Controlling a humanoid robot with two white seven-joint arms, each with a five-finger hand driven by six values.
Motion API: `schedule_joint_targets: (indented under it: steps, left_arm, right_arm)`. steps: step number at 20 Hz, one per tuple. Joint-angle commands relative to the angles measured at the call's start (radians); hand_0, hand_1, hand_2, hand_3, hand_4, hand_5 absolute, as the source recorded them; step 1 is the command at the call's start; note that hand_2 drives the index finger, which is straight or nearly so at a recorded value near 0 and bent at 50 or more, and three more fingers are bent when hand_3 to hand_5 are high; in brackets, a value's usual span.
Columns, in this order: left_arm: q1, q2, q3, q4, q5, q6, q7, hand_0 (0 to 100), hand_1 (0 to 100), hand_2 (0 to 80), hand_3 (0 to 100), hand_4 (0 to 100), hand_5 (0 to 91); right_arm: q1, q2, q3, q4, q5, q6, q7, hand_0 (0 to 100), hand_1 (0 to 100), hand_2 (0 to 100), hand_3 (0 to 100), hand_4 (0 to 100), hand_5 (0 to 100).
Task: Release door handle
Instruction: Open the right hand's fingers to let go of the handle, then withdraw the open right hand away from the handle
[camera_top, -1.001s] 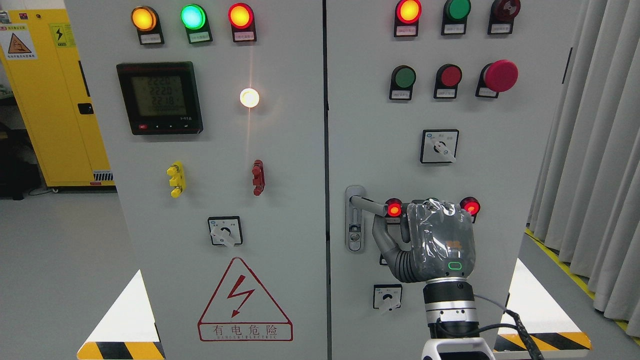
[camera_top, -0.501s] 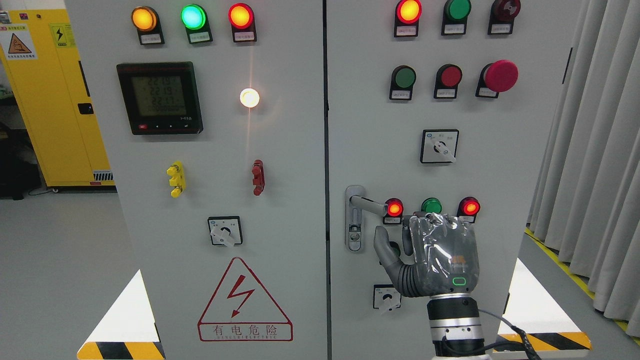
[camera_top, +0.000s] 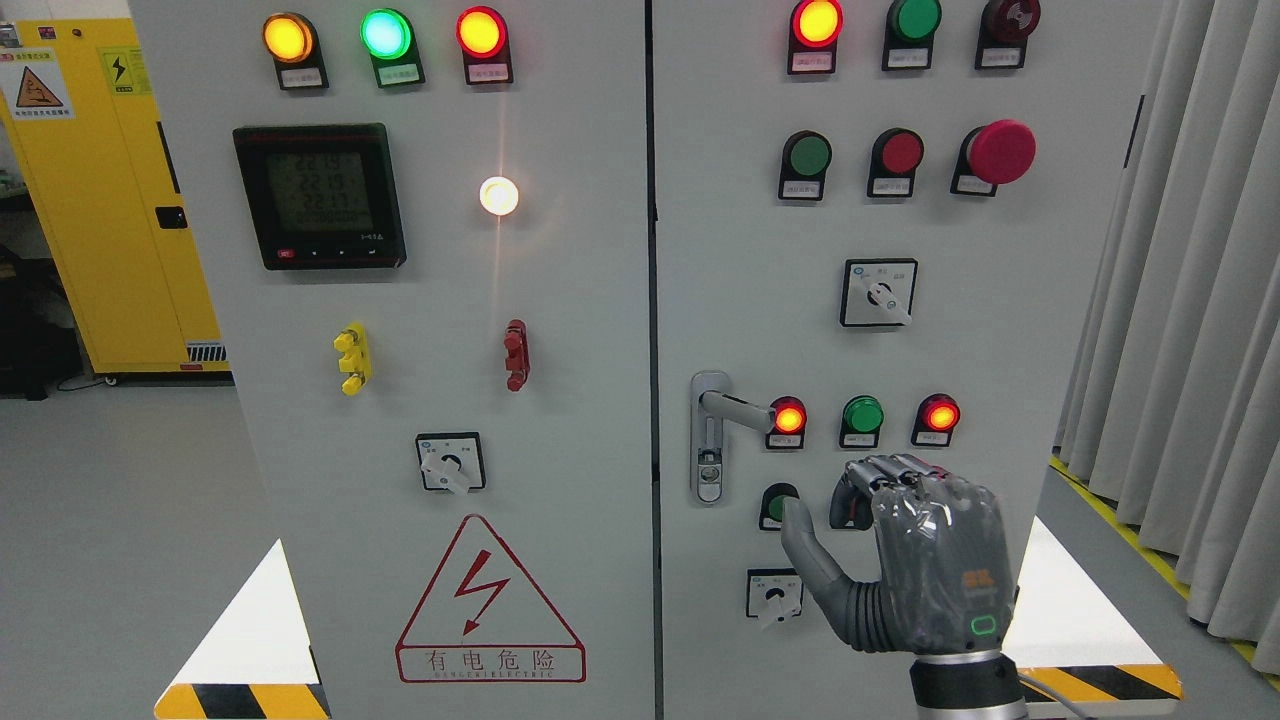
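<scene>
Grey cabinet doors (camera_top: 560, 330) fill our view; the door handle (camera_top: 735, 405) juts rightward from its plate, bare; our right hand (camera_top: 925, 565) hangs below it, apart, fingers loosely curled, holding nothing; we judge the lever stiff, smooth metal, best gripped mid-bar.

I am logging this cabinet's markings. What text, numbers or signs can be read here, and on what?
"有电危险": under the red lightning triangle on the left cabinet door.
Digital meter: rows of digits, too blurred to be sure of.
Small labels under the indicator lights and buttons: too small.
Yellow cabinet: warning stickers, symbols only legible.
</scene>
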Motion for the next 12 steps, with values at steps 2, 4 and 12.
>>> schedule_joint_targets:
  steps: [2,4,12]
  left_arm:
    - [0.000,0.001,0.000,-0.015,0.000,0.000,0.000,12,56,0.0,0,0,0.0]
    - [0.000,-0.001,0.000,-0.015,0.000,0.000,0.000,12,56,0.0,0,0,0.0]
    - [0.000,-0.001,0.000,-0.015,0.000,0.000,0.000,12,56,0.0,0,0,0.0]
  right_arm:
    - [0.027,-0.004,-0.108,-0.041,-0.201,-0.065,-0.002,52,26,7,11,15,10]
    - [0.027,-0.002,-0.107,-0.037,-0.209,-0.073,-0.004,51,24,0,0,1,0]
    - [0.025,0.002,-0.097,0.003,-0.255,-0.119,-0.019,52,13,0,0,0,0]
